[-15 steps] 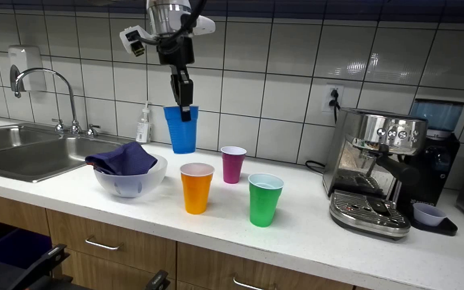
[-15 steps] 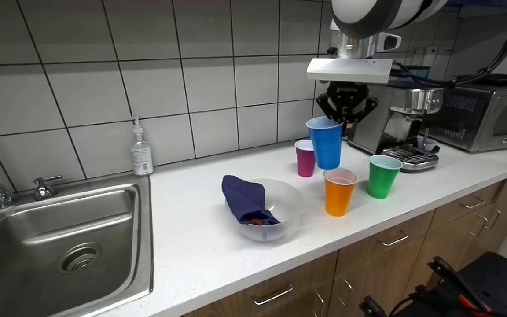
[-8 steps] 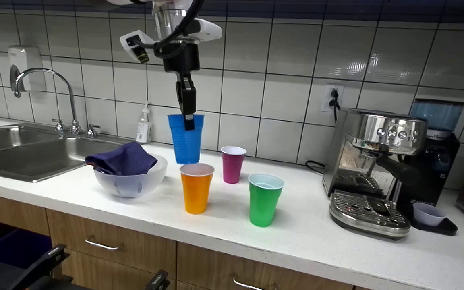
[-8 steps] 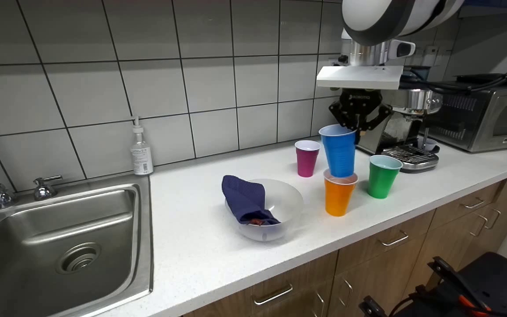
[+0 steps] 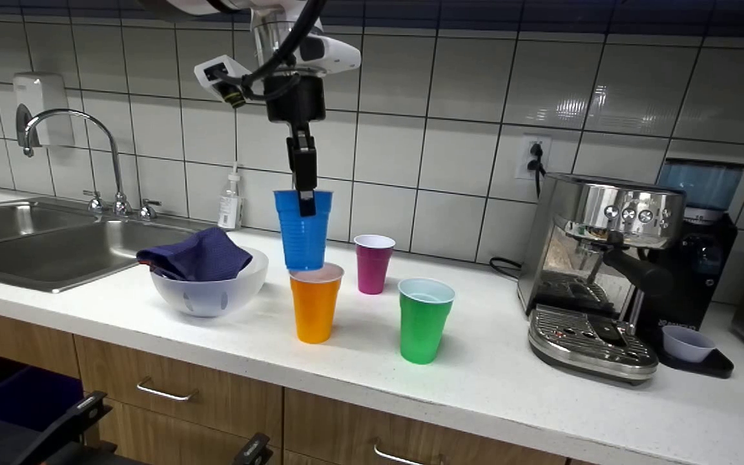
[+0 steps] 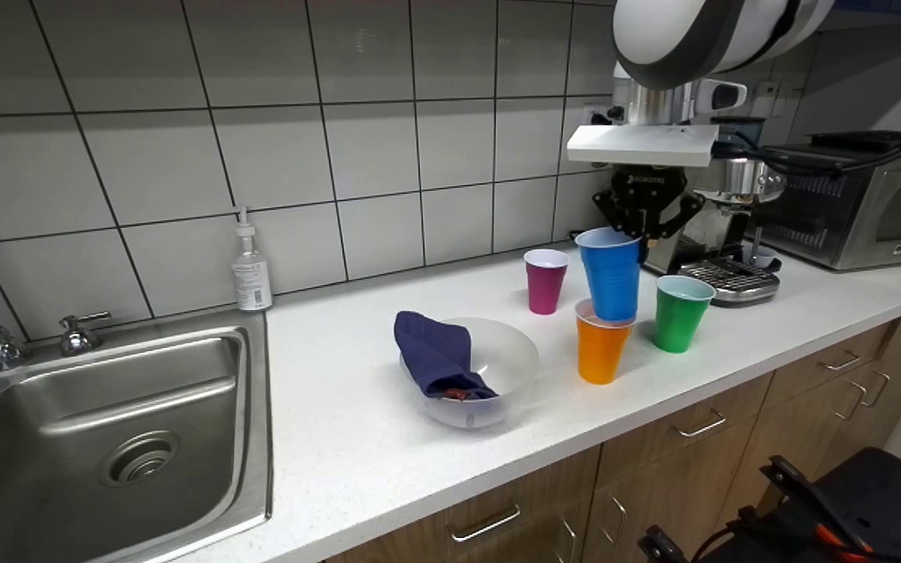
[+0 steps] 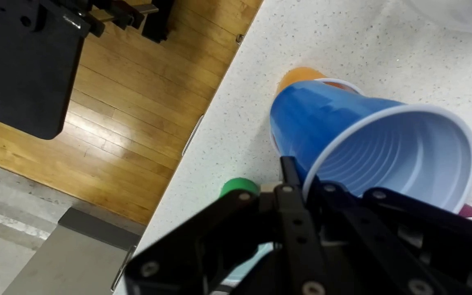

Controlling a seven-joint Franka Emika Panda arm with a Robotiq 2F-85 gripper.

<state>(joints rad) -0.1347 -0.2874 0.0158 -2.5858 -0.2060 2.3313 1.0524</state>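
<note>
My gripper (image 5: 305, 205) is shut on the wall of a blue cup (image 5: 301, 236), near its rim, and holds it upright in the air. The cup also shows in the wrist view (image 7: 322, 110), with one finger (image 7: 289, 170) outside its wall. An orange cup (image 5: 316, 310) stands upright on the counter just below. The blue cup's base overlaps the orange cup's mouth in both exterior views (image 6: 609, 277); I cannot tell whether they touch. A purple cup (image 6: 546, 285) stands behind and a green cup (image 5: 422, 326) to the side, both upright.
A translucent bowl (image 6: 509, 363) with a dark blue cloth (image 6: 439, 352) stands near the cups on the white counter (image 5: 372, 352). A sink (image 6: 138, 414), a pump bottle (image 6: 252, 270), a coffee machine (image 5: 604, 258) and a toaster oven (image 6: 865, 203) are farther off. A tiled wall (image 5: 423, 148) stands behind.
My gripper has lowered the blue cup and carried it sideways, from beside the purple cup to over the orange cup. The grip is unchanged. The other cups and the bowl have not moved.
</note>
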